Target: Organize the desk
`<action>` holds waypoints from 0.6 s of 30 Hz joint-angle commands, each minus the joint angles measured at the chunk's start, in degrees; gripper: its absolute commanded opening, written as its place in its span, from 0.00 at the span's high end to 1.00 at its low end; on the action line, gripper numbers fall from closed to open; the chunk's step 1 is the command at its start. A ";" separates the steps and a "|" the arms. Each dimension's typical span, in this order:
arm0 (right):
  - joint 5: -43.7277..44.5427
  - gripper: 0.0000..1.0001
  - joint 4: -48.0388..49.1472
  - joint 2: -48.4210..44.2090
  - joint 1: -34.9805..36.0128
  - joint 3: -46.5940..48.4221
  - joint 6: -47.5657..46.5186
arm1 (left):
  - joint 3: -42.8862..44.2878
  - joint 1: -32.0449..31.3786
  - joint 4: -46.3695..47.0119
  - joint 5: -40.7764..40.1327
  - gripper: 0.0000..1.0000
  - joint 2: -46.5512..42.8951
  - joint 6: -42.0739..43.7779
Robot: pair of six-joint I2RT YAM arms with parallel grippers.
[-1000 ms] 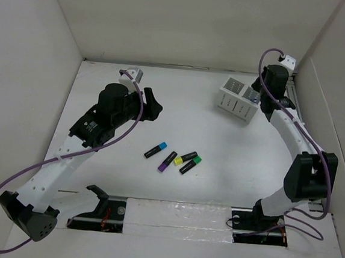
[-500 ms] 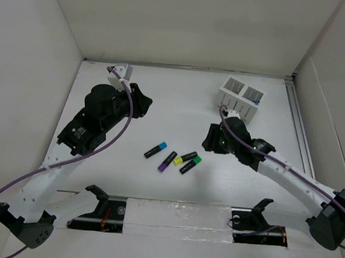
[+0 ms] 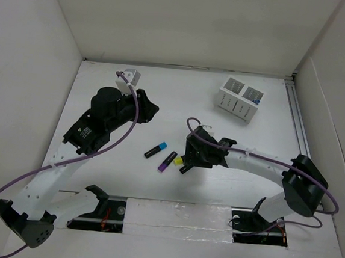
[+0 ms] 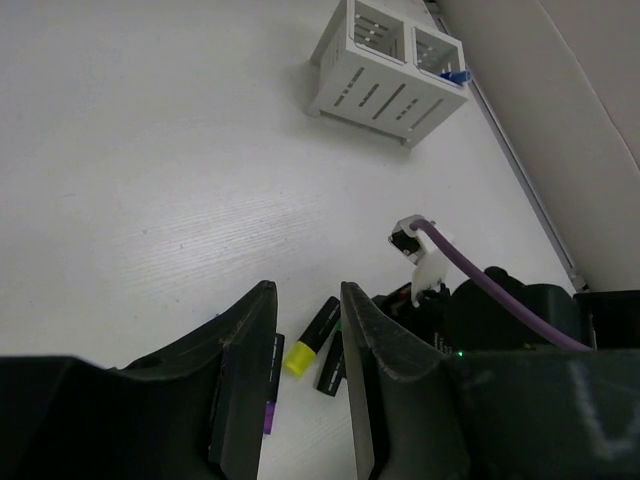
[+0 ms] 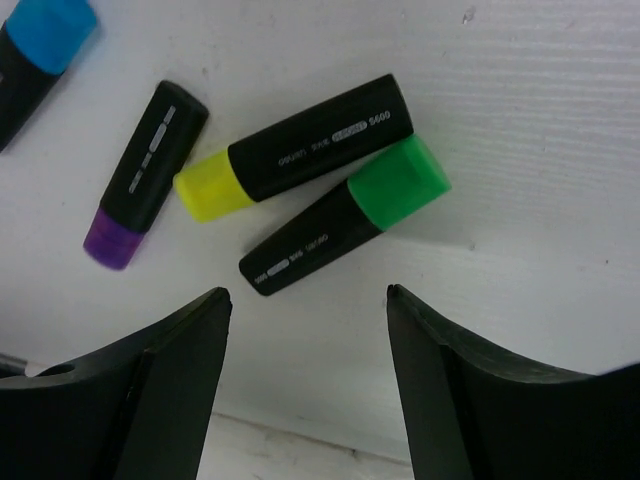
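Several black highlighters lie together on the white desk [image 3: 187, 100]: blue-capped [image 3: 156, 150], purple-capped [image 3: 168, 162], yellow-capped [image 5: 295, 150] and green-capped [image 5: 345, 225]. My right gripper [image 3: 187, 159] hovers directly over the yellow and green ones, partly hiding them from above. In the right wrist view it [image 5: 308, 292] is open wide, with the green highlighter's black end just beyond its fingertips and nothing between them. My left gripper [image 3: 152, 109] hangs back-left of the group. Its jaws [image 4: 305, 290] stand a narrow gap apart and hold nothing.
A white slotted two-compartment holder box [image 3: 238, 98] stands at the back right, with something blue [image 4: 455, 75] in its right compartment. White walls enclose the desk on the left, back and right. A metal rail [image 3: 298, 128] runs along the right edge.
My right arm swung from the holder box down to the highlighters, and its gripper opened wide. The left gripper's jaws narrowed and the left arm shifted slightly.
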 commanded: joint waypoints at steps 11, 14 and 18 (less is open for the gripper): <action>5.92 0.38 1.53 8.61 -2.22 5.70 3.90 | -1.29 0.20 1.76 1.61 0.71 -2.71 1.48; 7.15 0.42 0.64 9.14 -2.22 5.87 4.16 | -1.47 0.20 1.58 1.16 0.71 -3.15 1.57; 8.12 0.47 -0.14 10.54 -2.74 5.52 3.81 | -1.21 0.20 1.49 1.25 0.71 -3.15 1.66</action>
